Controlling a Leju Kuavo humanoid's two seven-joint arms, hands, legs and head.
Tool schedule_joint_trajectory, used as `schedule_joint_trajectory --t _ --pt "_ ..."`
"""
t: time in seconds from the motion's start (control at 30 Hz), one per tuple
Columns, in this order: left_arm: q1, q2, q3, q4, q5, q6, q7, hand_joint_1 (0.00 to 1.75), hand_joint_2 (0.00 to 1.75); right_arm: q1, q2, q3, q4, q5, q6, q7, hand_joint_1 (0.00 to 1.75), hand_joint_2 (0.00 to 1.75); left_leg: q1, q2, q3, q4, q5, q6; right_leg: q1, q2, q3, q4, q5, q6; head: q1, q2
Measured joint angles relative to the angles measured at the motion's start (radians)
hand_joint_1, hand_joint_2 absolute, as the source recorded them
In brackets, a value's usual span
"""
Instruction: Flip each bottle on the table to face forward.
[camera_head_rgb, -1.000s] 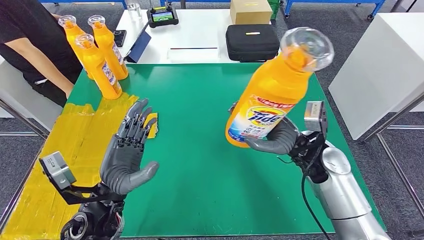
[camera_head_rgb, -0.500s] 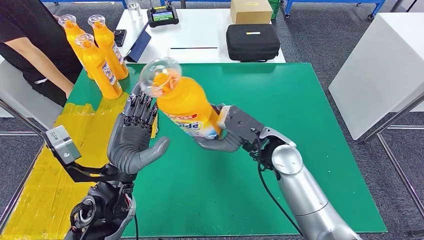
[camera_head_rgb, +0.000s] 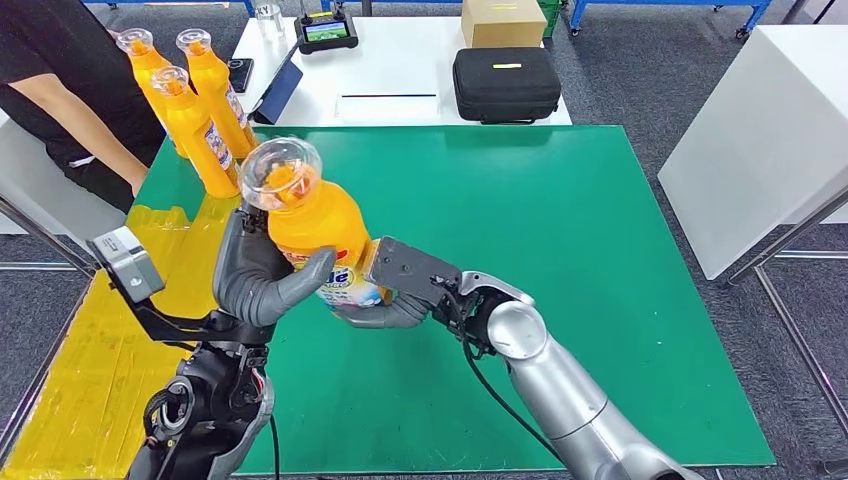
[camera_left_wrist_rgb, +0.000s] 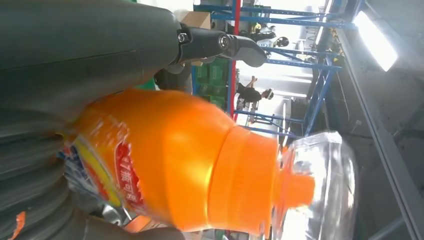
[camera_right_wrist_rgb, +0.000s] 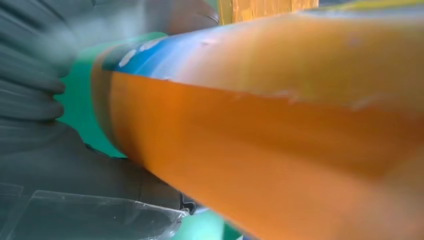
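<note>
Both hands grip the orange bottle.

Orange detergent bottle with clear cap and blue-yellow-red label, green table mat, yellow tape patch, black case

A green table is seen, with a yellow taped area along its left side. Three orange bottles are stood upright near the far left corner. Behind it, a white table bears a black case, a cardboard box and a small screen device.
</note>
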Motion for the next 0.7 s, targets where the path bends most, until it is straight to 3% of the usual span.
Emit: schedule_joint_trajectory --t 0.43,0.7 --pt "-0.013 0.001 -0.003 0.022 -0.058 0.001 0.050 0.00 1.75 -0.019 0.006 0.036 -0.001 0.029 -0.012 0.034 1.75 1.75 0.000 0.000 0.000 0.000 0.000 0.000 0.000 0.000 -0.001 0.000 0.000 0.000 0.000 0.000" --pt "-0.059 0.033 -0.008 0.070 -0.146 -0.136 0.144 0.02 1.75 -0.005 -0.016 0.031 -0.005 0.056 -0.007 0.030 1.75 1.75 0.000 0.000 0.000 0.000 0.000 0.000 0.000 0.000 0.000 0.000 0.000 0.000 0.000 0.000"
